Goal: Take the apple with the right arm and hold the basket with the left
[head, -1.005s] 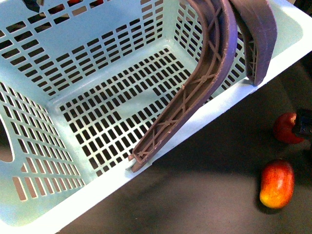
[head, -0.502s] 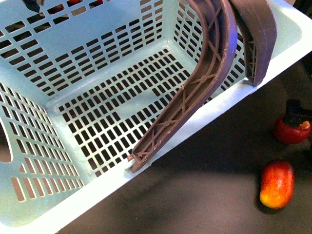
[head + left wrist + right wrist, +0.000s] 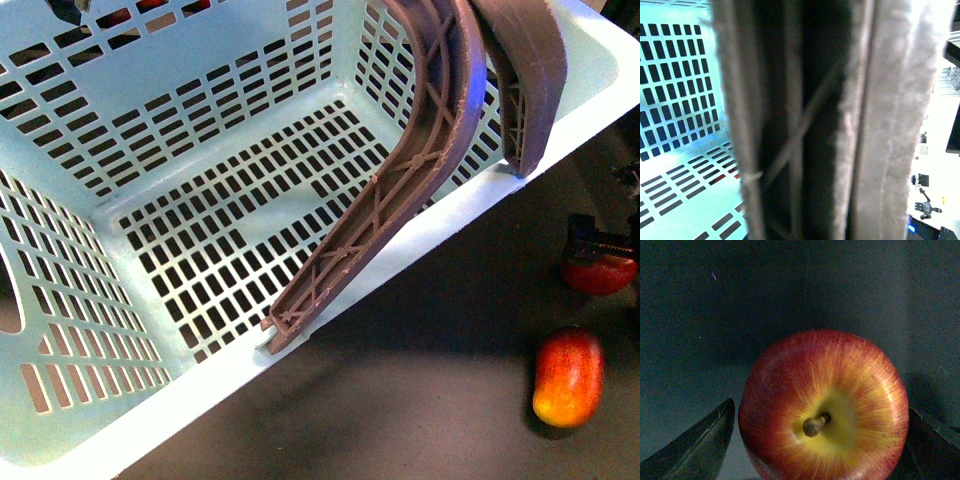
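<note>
Right end effector (image 3: 601,245) is open, its fingers (image 3: 700,447) flanking the apple (image 3: 790,385) on the dark worktop (image 3: 420,400). The apple is red, streaked yellow around a brown stem. Bare worktop separates the end effector from the basket (image 3: 430,240) rim to its left. An oval fruit (image 3: 568,377) lies near. Left end effector: cannot tell.

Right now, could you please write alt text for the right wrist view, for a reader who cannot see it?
A red apple with a yellow patch around its short brown stem fills much of the picture, against a dark surface. One dark finger of the right gripper stands at each side of it; whether they press it is unclear.
</note>
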`<move>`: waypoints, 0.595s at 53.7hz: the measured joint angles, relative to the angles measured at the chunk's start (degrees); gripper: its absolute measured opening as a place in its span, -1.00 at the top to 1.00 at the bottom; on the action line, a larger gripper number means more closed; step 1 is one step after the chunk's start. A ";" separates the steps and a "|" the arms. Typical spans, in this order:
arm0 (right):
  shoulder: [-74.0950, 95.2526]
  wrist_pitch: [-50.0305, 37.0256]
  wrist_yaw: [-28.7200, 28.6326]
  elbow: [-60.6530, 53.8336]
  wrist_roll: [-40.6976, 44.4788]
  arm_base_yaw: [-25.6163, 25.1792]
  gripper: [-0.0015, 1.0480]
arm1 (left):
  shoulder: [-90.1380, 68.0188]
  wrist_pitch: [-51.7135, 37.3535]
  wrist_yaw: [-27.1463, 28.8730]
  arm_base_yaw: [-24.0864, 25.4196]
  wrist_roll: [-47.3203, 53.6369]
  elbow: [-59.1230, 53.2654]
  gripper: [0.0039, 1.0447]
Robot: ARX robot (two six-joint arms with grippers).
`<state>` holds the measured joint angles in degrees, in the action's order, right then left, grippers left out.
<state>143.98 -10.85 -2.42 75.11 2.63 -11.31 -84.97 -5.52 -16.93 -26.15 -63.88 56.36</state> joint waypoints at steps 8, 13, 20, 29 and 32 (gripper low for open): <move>1.49 1.01 0.11 1.99 0.00 0.02 -0.83 | 0.00 0.00 -0.02 0.02 0.00 0.00 0.72; 1.92 1.38 0.22 2.21 0.00 0.04 -0.76 | 0.02 0.00 -0.02 0.00 0.00 0.00 0.72; 1.92 1.46 0.35 2.21 -0.02 0.07 -0.53 | 0.00 0.00 -0.02 0.00 -0.02 0.00 0.72; 1.36 0.31 0.15 0.96 -0.70 -0.02 -0.52 | 0.02 0.00 0.00 0.02 0.00 0.00 0.72; 0.46 -0.42 -0.07 -0.57 -1.11 -0.15 -0.52 | 0.00 0.00 0.00 0.00 0.00 0.00 0.72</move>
<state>144.44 -11.27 -2.48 74.54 1.52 -11.46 -84.97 -5.52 -16.93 -26.15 -63.88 56.36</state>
